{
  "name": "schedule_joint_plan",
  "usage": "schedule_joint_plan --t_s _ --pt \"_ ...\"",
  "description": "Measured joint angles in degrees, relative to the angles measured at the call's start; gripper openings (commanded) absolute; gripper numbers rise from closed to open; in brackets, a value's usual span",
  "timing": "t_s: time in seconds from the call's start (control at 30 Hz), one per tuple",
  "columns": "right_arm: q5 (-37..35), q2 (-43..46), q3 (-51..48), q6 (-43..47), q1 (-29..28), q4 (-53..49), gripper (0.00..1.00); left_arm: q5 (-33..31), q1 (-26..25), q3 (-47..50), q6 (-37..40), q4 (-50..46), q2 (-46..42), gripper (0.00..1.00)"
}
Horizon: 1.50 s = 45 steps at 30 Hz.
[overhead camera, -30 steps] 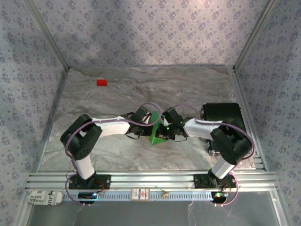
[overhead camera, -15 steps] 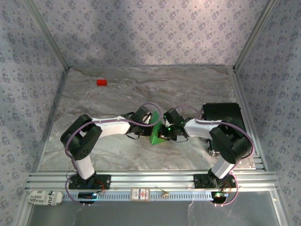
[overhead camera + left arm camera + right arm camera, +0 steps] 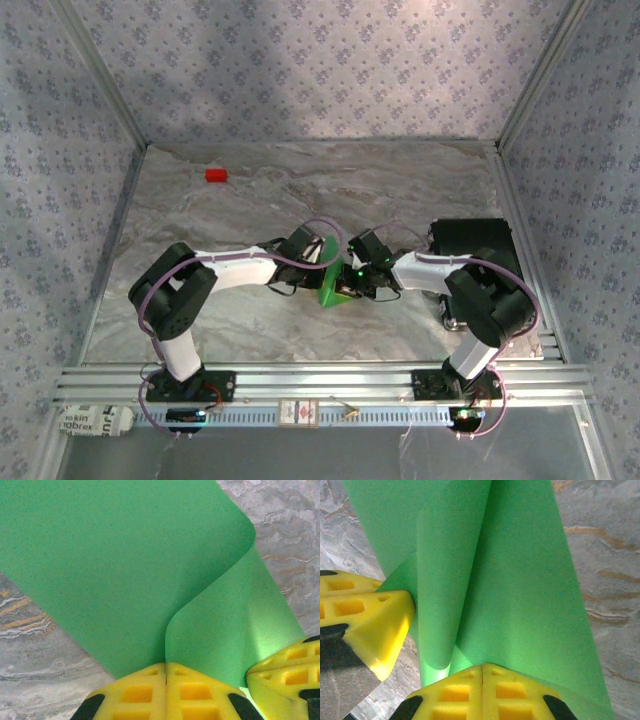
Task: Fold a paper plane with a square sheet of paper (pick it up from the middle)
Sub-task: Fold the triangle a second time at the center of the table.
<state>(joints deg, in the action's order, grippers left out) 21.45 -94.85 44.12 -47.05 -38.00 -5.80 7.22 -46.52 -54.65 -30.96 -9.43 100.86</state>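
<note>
Checking the top external view first: left pincer (image 3: 326, 264) and right pincer (image 3: 352, 279) met nose to nose, with the square sheet of paper (image 3: 331, 287) bunched between them and hanging just below their tips. Whether its lower edge touched the table (image 3: 250, 330) could not be told. A small red block (image 3: 216, 175) lay well apart, far beyond the left pincer.

Left wrist view: left pincer (image 3: 166, 667) was clamped tight, yellow pads flush, nipping the paper (image 3: 115, 555) at its near edge. The sheet fanned out ahead of the tips in a soft curl, not a crease. A finger of the right pincer (image 3: 285, 672) sat just beside it to the right, on the same sheet.

Right wrist view: right pincer (image 3: 483, 672) was likewise pinched hard on the paper (image 3: 525, 580), which rose ahead of the tips as a loose rolled fold. The left pincer's finger (image 3: 367, 612) stood close on its left.

Risks, as judged:
- Both grips sat close on one edge; any pull apart could tear thin paper.
- The fold was rounded, so pressing it down could set the crease off-centre.
- Pads so near each other could collide or knock the sheet loose.
</note>
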Motion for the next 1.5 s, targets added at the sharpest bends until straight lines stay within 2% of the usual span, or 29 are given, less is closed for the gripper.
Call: schedule_joint_plan --t_s 1.5 --pt "0.37 0.00 -0.04 0.57 0.63 -0.02 0.01 2.95 1.46 -0.33 5.01 0.44 0.02 0.07"
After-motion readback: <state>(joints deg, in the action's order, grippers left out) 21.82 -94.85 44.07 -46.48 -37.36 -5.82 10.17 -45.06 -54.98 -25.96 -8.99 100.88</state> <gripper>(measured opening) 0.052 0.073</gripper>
